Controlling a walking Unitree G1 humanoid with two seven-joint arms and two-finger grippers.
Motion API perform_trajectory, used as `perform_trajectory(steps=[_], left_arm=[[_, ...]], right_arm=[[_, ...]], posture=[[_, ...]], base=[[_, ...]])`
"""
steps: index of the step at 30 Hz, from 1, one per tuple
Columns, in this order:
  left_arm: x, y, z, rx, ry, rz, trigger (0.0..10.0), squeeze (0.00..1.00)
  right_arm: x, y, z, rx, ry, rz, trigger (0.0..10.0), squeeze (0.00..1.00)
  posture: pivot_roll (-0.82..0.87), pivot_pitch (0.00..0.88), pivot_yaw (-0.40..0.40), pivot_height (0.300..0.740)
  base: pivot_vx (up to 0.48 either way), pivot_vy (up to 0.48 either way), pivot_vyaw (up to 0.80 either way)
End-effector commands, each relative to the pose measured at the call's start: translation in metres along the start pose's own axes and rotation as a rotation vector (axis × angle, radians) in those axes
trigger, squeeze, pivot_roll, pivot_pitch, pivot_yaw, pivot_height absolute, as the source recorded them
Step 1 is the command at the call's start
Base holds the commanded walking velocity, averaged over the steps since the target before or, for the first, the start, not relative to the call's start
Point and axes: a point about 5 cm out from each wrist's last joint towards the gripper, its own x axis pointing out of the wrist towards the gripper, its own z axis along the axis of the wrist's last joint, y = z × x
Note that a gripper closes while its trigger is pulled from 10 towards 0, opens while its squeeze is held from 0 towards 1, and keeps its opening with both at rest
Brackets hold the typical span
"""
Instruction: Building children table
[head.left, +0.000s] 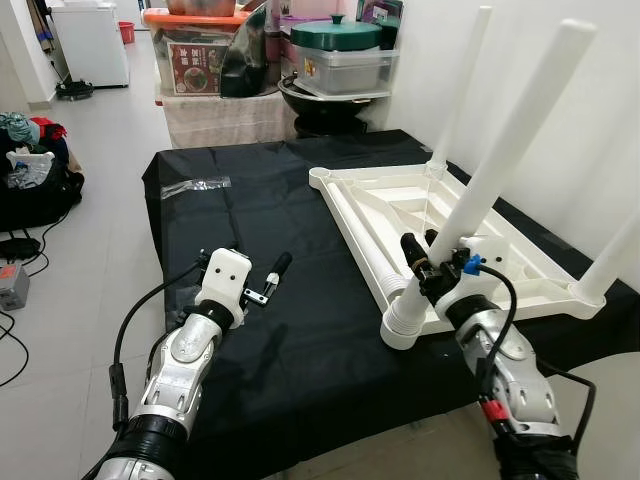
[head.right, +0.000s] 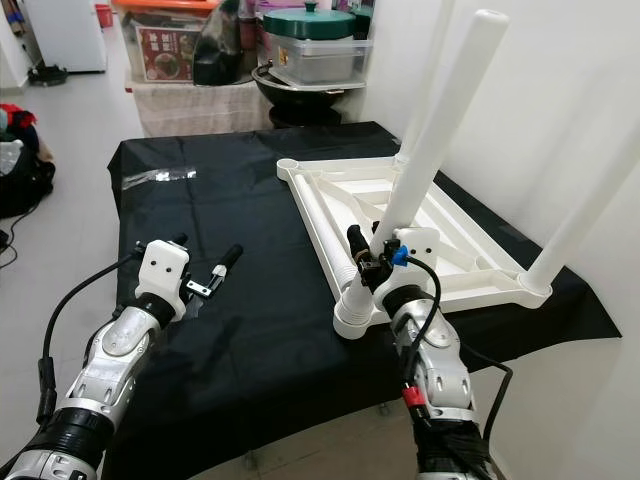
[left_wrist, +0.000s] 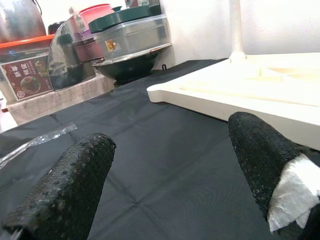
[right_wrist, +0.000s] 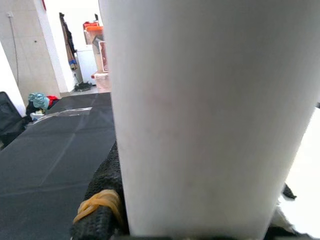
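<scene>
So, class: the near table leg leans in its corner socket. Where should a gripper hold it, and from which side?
Hold the near leg low, just above its socket, coming from the robot's side across the black cloth. The tube is smooth and round, and a low grip steadies its lean. The right gripper is clamped there; the left gripper is open over the cloth.

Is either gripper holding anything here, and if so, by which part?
The right gripper grips the near table leg low down, just above its socket in the upturned tabletop. The left gripper is open and holds nothing.
</scene>
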Motion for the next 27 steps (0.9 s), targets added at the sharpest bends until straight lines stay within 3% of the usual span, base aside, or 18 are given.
perform_trajectory(steps=[1,7,10,19,27], left_arm=[[-0.003,0.0,-0.008,-0.005,0.038,0.0,10.0,0.0],[-0.003,-0.001,-0.008,-0.006,0.038,0.001,10.0,0.0],[-0.003,-0.002,-0.009,-0.011,0.037,0.007,10.0,0.0],[-0.005,-0.001,-0.01,-0.012,0.039,0.016,10.0,0.0],[-0.006,0.0,-0.011,-0.013,0.041,0.021,10.0,0.0]], right_arm=[[-0.019,0.003,-0.062,0.004,0.3,-0.034,10.0,0.0],[-0.022,0.004,-0.067,-0.046,0.334,-0.052,10.0,0.0],[-0.025,0.0,-0.076,-0.155,0.469,-0.188,10.0,0.0],[-0.023,-0.004,-0.079,-0.115,0.528,-0.353,10.0,0.0],[-0.03,-0.018,-0.072,-0.054,0.456,-0.55,10.0,0.0]], posture=[[0.02,0.0,-0.06,0.74],[0.01,0.0,-0.062,0.74],[0.02,0.0,-0.074,0.74],[0.02,0.0,-0.081,0.74],[0.02,0.0,-0.079,0.74]], base=[[0.0,0.0,0.0],[0.0,0.0,0.0],[0.0,0.0,0.0],[0.0,0.0,0.0],[0.0,0.0,0.0]])
